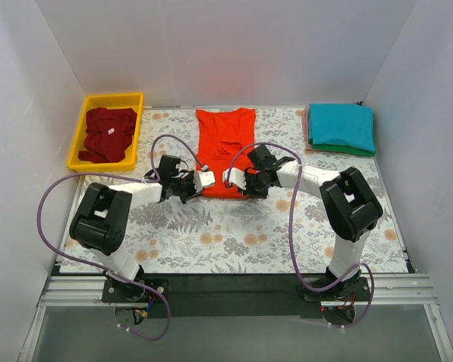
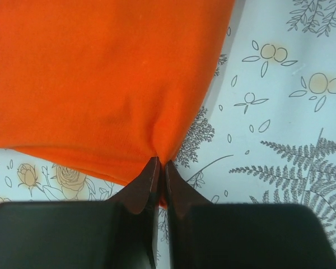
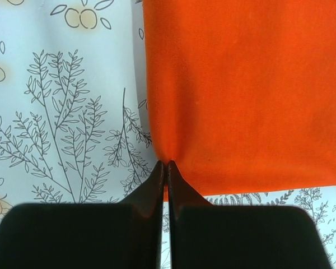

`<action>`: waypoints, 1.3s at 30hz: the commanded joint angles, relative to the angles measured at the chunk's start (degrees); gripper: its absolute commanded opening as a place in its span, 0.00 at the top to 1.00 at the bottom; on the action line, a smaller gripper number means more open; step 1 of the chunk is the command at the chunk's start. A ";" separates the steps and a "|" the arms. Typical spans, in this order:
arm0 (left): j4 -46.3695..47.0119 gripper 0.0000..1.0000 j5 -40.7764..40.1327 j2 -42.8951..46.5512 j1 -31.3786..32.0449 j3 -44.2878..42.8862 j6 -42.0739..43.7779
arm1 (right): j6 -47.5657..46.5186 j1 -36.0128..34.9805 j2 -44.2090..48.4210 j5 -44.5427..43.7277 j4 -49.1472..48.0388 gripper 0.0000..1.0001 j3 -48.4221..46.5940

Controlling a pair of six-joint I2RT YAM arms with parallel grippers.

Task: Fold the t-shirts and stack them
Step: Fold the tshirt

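Two grippers pinch the near hem of orange-red t-shirt (image 1: 225, 143), lying mid-desk twd far edge: left gripper (image 2: 159, 162) at left corner, right gripper (image 3: 167, 163) at right. Sleeves prob. folded in.

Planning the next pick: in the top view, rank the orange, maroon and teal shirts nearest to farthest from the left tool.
1. Orange shirt, centre, pinched by left tool.
2. Maroon shirt, left, in the bin.
3. Teal shirt, far right.
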State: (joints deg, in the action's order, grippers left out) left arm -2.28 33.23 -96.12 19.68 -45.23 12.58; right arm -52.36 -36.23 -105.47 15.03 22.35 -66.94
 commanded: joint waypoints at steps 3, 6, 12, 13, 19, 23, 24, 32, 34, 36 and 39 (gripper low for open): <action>-7.28 1.00 2.26 6.37 0.01 -5.37 -1.06 | 3.92 0.45 5.44 0.88 6.20 0.99 -3.02; -12.64 1.00 2.89 8.84 -0.52 -8.46 -1.51 | 5.16 1.68 7.91 2.29 8.75 0.99 -7.32; -20.30 1.00 5.52 14.01 -0.52 -9.62 1.83 | 4.20 2.13 11.51 3.61 13.07 0.99 -9.53; -20.48 1.00 5.44 14.72 -0.52 -8.13 2.27 | 4.02 2.13 11.86 3.78 13.94 0.99 -8.14; -28.55 1.00 7.10 21.47 1.14 -5.66 2.45 | 5.77 0.03 17.39 7.55 19.22 0.99 -4.35; -38.12 1.00 10.09 29.13 4.13 -2.93 3.06 | 8.23 -4.19 25.46 11.76 22.91 0.99 1.71; -42.84 1.00 11.66 30.80 4.75 -2.24 3.07 | 8.50 -5.25 26.88 12.30 24.22 0.99 4.51; -50.64 1.00 19.41 39.51 6.07 -4.42 -5.97 | 8.86 -9.04 29.29 18.39 30.65 0.99 2.62; -46.95 1.00 17.32 36.63 5.37 -6.26 -8.00 | 6.40 -7.03 26.65 16.97 30.56 0.99 -0.98; -44.05 1.00 17.30 30.42 3.27 -8.11 -6.79 | 4.90 -4.57 20.68 17.31 30.74 0.99 -7.22; -40.10 1.00 19.85 22.58 -3.23 -13.64 -5.72 | 1.57 -0.61 11.63 17.41 31.09 0.99 -14.52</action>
State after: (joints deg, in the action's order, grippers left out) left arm -48.45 50.37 -67.61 20.93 -54.17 7.55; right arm -47.09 -40.05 -87.81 31.73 53.45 -75.05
